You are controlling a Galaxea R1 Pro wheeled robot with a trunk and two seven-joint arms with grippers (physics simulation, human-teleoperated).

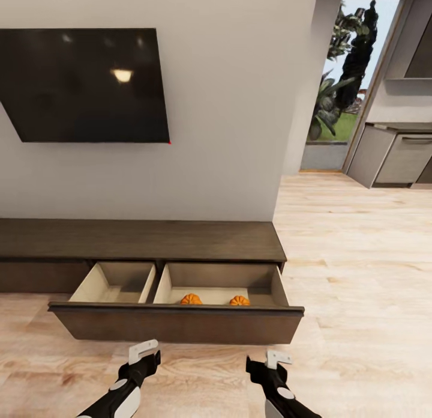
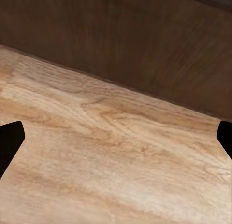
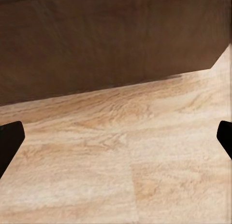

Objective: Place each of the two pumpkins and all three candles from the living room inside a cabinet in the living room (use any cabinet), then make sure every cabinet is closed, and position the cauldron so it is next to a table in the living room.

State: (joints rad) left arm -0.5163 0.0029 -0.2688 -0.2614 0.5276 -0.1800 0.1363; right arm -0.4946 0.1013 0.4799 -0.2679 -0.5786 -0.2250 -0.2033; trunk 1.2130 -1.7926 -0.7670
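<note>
We see the long, low dark brown wooden cabinet (image 1: 144, 241) against the white wall, its wide drawer (image 1: 180, 325) pulled out over the pale plank floor (image 1: 360, 274). The drawer's grey-beige inside is split in two compartments. In the right-hand one sit two small bright orange ribbed pumpkins, one (image 1: 191, 299) left of the other (image 1: 239, 300), apart, both close behind the drawer front. Our left tool (image 1: 144, 350) and right tool (image 1: 277, 359) hover before that front, each spread wide and empty. A black wall television (image 1: 84, 84) hangs above.
</note>
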